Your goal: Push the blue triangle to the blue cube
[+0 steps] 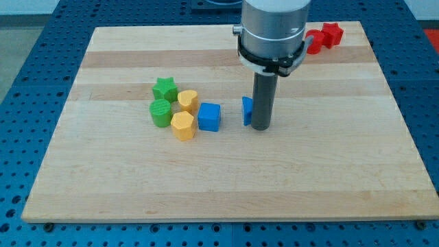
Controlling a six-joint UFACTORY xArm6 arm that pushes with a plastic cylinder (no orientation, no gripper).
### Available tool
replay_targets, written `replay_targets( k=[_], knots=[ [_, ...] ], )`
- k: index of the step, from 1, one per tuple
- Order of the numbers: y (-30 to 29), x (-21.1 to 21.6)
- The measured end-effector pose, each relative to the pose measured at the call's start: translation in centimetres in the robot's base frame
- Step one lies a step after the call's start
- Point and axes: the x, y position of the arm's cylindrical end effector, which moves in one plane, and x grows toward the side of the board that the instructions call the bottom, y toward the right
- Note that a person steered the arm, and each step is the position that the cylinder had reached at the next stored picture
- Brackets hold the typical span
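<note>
While the board is read from the view's left, the first things met are a tight cluster: a green star (pixel 164 88) above a green cylinder-like block (pixel 161 113), with a yellow block (pixel 188 101) and a yellow hexagonal block (pixel 182 126) just beside them. Next comes the blue cube (pixel 210 116), touching or nearly touching the yellow pieces. A short bare gap separates it from the blue triangle (pixel 247 111), only partly visible because the rod stands against its right side. The rod has no jaws to open or close; its tip (pixel 260 128) rests on the wooden board (pixel 309 178), just right of the triangle, apparently in contact. Two red blocks (pixel 326 36) lie close together at the view's top right. To finish cleanly, the push should probably run straight toward the view's left, centred on the triangle so it does not pivot, and stop once it meets the cube, before the cluster is disturbed.
</note>
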Motion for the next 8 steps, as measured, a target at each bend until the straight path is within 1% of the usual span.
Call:
replay_targets(
  k=[3,8],
  knots=[
    [0.2,-3.1],
    [0.2,-4.4]
  ],
)
